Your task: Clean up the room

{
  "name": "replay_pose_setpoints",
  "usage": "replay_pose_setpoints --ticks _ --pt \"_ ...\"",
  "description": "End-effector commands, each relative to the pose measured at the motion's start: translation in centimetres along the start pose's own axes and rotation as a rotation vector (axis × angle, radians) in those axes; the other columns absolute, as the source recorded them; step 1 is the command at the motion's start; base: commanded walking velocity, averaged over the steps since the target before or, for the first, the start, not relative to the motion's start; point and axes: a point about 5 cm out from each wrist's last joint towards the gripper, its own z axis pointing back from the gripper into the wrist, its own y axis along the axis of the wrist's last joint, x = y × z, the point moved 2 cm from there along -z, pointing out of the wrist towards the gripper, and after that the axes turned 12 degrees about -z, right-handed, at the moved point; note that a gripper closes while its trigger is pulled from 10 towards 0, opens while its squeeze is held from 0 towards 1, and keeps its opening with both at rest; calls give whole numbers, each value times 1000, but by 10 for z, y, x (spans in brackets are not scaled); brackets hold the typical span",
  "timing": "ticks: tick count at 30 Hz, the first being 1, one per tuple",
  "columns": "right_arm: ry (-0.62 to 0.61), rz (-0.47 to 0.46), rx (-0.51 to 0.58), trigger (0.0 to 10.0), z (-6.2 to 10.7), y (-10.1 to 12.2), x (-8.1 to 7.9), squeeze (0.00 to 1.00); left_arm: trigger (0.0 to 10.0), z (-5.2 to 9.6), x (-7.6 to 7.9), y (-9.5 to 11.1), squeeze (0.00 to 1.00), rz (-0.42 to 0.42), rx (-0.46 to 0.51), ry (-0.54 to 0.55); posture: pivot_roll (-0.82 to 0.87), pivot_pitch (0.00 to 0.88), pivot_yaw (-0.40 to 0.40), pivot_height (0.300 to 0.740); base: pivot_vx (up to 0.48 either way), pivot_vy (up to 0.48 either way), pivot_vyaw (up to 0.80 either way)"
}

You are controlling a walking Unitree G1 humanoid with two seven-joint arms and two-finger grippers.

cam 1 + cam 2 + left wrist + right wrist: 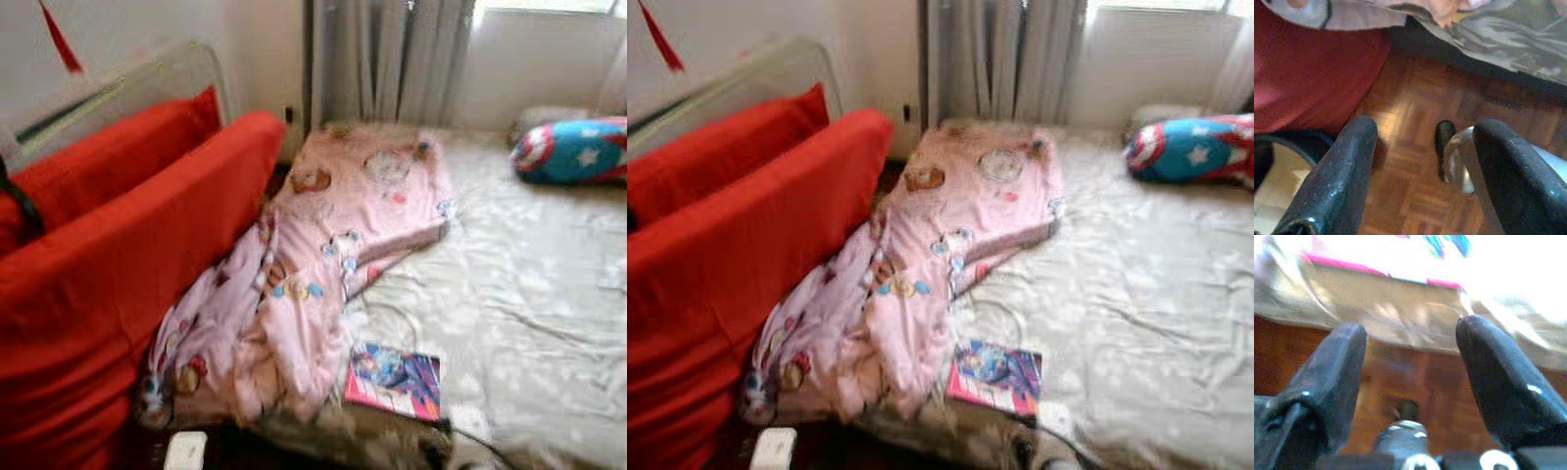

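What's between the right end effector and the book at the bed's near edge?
Nothing visible. The right end effector hangs low by the bed side, fingers apart and empty, pointing at the sheet edge with the pink-edged book above it. The book lies uncovered on the sheet; the pink blanket is heaped beside it.

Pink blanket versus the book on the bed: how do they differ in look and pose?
The pink blanket is large, soft and crumpled, spilling over the bed's left edge toward the red cushions; the book is small, rigid and lies flat near the front edge. The blanket is pale pink with cartoon prints; the book's cover is blue and magenta. Both rest on the white sheet.
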Motion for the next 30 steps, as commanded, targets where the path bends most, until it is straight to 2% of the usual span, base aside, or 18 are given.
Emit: replay_pose_setpoints --ticks 1,9,13,17,18,20,22,23,25,27,30 --pt "-39 5 -26 10000 4 -9 17 0 10000 -2 5 6 0 5 14 -13 3 0 9 740 300 0 0" --pt "-22 3 -19 10000 5 -10 17 0 10000 -2 9 6 0 -3 18 -28 -1 0 5 740 75 0 0" --pt "-12 -26 12 10000 6 -9 17 0 10000 -2 7 11 0 24 55 -25 -4 0 4 740 0 0 0" --pt "6 -41 68 10000 7 -6 16 0 10000 -3 -2 30 0 47 148 -11 4 0 -2 740 0 0 0" --pt "2 -73 99 10000 8 -5 17 0 10000 -4 -5 39 0 77 188 -3 8 0 -7 740 0 0 0" --pt "-4 -94 112 10000 8 -5 17 0 10000 -4 -7 44 0 87 208 0 8 0 -7 740 0 0 0" --pt "1 -133 148 10000 9 -3 17 0 10000 -5 -8 58 0 92 262 -2 6 0 -7 740 0 0 0" --pt "7 -138 181 10000 10 -1 17 0 10000 -5 -10 75 0 87 334 0 7 0 -7 740 0 0 0" --pt "8 -136 194 10000 11 -1 17 0 10000 -4 -10 84 0 84 376 1 6 0 -7 740 0 0 0" --pt "8 -128 241 10000 13 2 17 0 10000 1 -15 113 0 94 517 16 4 0 -4 740 0 0 0" --pt "8 -143 273 10000 14 5 18 0 10000 8 -13 129 0 59 612 6 -1 0 0 740 0 0 0"
